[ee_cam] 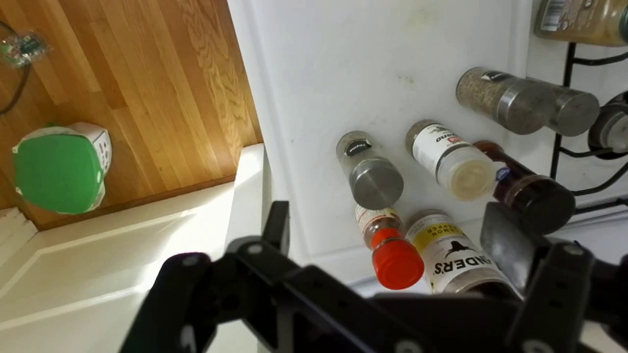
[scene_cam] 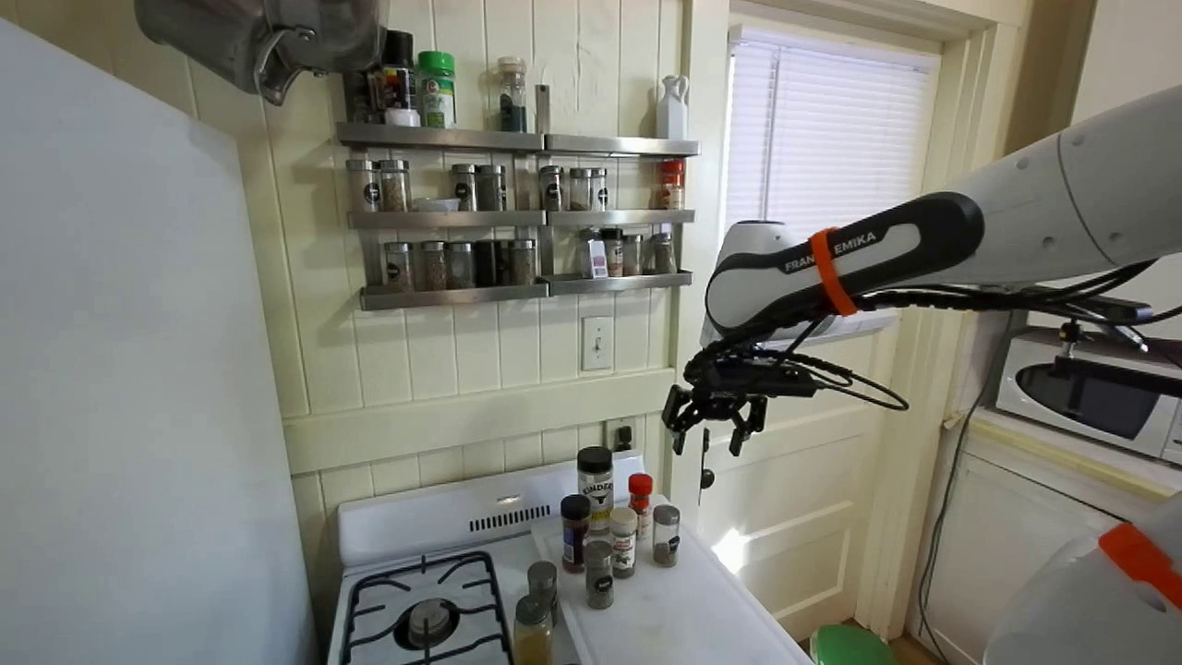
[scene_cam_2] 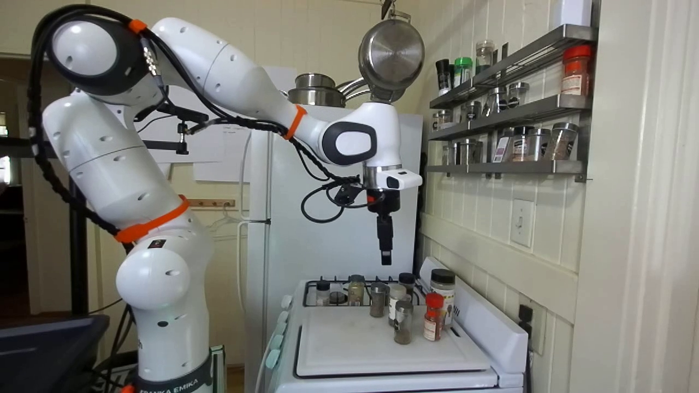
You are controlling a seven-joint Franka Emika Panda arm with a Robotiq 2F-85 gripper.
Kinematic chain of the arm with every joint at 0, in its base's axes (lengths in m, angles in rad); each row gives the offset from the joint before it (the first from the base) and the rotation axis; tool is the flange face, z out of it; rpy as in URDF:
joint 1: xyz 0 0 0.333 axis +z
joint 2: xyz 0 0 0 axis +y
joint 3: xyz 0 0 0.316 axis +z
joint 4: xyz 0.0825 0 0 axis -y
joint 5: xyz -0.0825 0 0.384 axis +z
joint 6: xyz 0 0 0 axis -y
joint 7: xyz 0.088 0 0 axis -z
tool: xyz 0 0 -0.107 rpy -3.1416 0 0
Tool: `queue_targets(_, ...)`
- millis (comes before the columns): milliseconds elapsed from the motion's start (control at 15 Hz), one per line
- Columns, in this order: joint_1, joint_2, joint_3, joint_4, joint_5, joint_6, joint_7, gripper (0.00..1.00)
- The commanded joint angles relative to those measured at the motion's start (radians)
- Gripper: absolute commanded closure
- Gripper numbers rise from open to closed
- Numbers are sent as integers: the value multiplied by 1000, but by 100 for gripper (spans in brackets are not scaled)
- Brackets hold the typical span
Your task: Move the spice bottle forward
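Observation:
Several spice bottles stand upright on the white stove cover point(scene_cam: 660, 619). A red-capped bottle point(scene_cam: 640, 506) stands near the back, also in the wrist view point(ee_cam: 397, 262). A tall black-capped Kinder's bottle point(scene_cam_2: 443, 292) is beside it. A silver-capped bottle point(ee_cam: 368, 169) stands in front of the red-capped one. A white-labelled bottle point(scene_cam: 623, 545), a dark red bottle point(scene_cam: 574, 536) and another silver-capped bottle point(scene_cam_2: 377, 300) are close by. Which bottle the task means cannot be told. My gripper point(scene_cam: 708, 445) is open and empty, pointing down above the bottles, also in an exterior view point(scene_cam_2: 386, 256).
More bottles point(scene_cam: 534, 628) stand by the burner grate point(scene_cam: 429, 610). The stove's back panel point(scene_cam_2: 480, 316) rises behind the bottles. Wall shelves point(scene_cam: 452, 219) hold more jars. A fridge point(scene_cam: 138, 369) and a door point(scene_cam: 794, 517) flank the stove. A green-lidded bin point(ee_cam: 56, 169) stands on the floor.

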Motion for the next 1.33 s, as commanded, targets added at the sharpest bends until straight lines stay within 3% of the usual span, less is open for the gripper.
queue_targets(0, 6, 89, -22, 6, -5, 101, -76, 0)
queue_targets(400, 27, 217, -40, 27, 27, 162, -138, 0)
queue_targets(667, 26, 283, -40, 44, 25, 186, -150, 16)
queue_targets(733, 25, 298, -41, 51, 23, 196, -151, 25)
queue_targets(800, 26, 314, -42, 60, 25, 204, -152, 21)
queue_targets(1267, 41, 399, -39, 119, 61, 206, -150, 27)
